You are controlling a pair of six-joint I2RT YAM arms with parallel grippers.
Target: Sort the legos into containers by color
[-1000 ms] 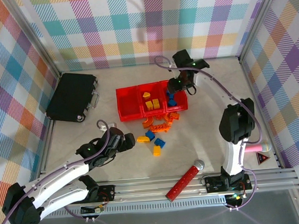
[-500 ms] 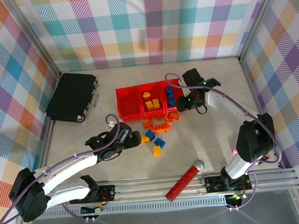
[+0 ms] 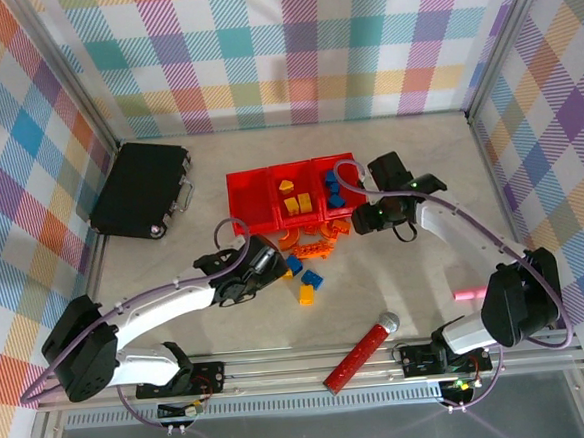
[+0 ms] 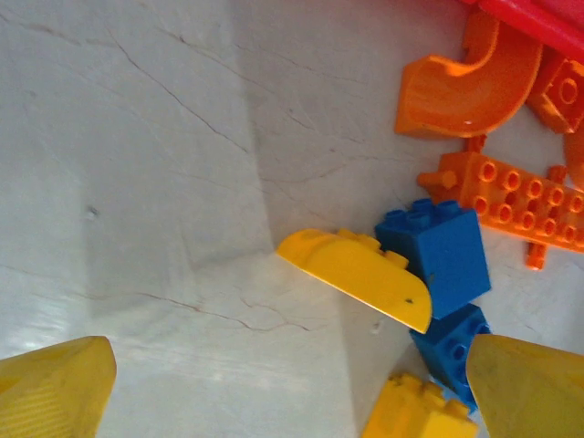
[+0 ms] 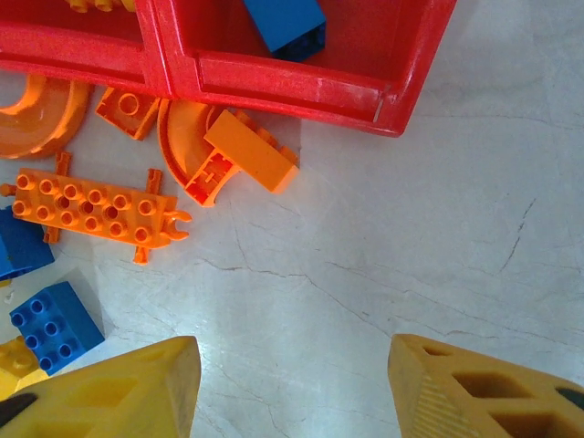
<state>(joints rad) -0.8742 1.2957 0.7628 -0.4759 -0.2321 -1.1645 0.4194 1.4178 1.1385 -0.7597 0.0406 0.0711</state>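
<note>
Left tool (image 4: 292,388): wide, empty, above yellow lego (image 4: 356,276). Right tool (image 3: 370,217): moderately parted, empty, at containers' (image 3: 251,204) 4 o'clock.

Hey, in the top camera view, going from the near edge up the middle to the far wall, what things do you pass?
red cylinder → yellow brick → blue brick → orange bricks → bins

The legos (image 4: 360,274) are smooth, glossy plastic. The containers (image 5: 274,78) look grainier plastic. The surface (image 4: 155,164) is faintly shiny, finely cracked.
</note>
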